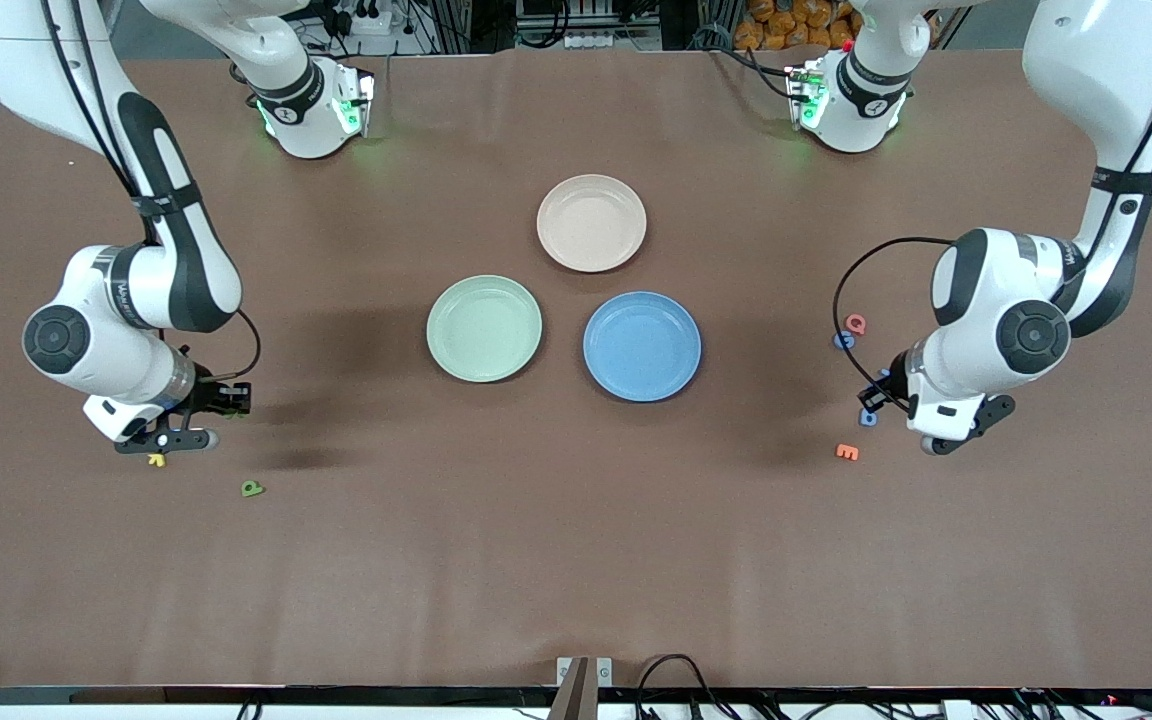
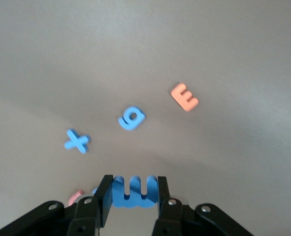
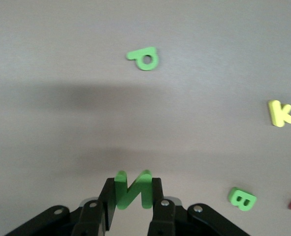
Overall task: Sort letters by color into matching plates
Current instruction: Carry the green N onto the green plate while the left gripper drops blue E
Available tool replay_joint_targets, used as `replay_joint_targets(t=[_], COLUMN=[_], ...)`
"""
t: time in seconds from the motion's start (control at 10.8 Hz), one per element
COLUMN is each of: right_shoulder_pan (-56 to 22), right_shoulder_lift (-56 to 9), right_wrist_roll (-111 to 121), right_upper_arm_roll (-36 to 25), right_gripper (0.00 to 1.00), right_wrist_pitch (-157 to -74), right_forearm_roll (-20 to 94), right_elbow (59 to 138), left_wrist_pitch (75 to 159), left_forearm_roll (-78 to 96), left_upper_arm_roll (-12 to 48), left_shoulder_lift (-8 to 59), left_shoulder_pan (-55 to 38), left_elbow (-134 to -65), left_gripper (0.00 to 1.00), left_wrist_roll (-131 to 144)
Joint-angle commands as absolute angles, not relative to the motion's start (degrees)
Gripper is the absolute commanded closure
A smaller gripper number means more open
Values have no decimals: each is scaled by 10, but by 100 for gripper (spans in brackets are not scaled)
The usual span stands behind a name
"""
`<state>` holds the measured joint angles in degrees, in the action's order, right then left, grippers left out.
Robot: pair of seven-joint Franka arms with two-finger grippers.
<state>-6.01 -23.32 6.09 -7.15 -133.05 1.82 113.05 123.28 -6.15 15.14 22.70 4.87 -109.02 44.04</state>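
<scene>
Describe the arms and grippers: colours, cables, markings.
Both arms have glossy white shells with black joint bands and dark round joint caps. Black cables loop along each wrist. Bases glow green. The left gripper and right gripper have black jaws with silver screws.

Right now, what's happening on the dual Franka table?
Both arms are mid-pick in a color sort. The left end effector is shut on a blue letter W at its end of the table, near a blue X, a blue 9 and an orange E. The right end effector is shut on a green letter N at its own end. The mint green plate, blue plate and pink plate hold nothing yet.
</scene>
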Motion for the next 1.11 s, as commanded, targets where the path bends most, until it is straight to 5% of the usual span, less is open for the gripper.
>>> replay_joint_targets(t=[0.0, 0.56, 1.02], right_shoulder_pan=[-103, -217, -314], right_shoulder_lift=[-221, -221, -240], right_wrist_roll=[52, 26, -49], right_upper_arm_roll=[-69, -65, -41], right_gripper=[79, 79, 79], right_wrist_pitch=[-1306, -1306, -1306], right_forearm_roll=[6, 9, 4], right_elbow=[1136, 1123, 1109], left_wrist_pitch=[1208, 1187, 1260], left_forearm_roll=[-71, -71, -62], left_upper_arm_roll=[201, 293, 320], left_shoulder_lift=[213, 194, 230], left_shoulder_pan=[52, 43, 4], left_elbow=[-1092, -1091, -1093], left_gripper=[100, 100, 100], left_wrist_roll=[526, 711, 836])
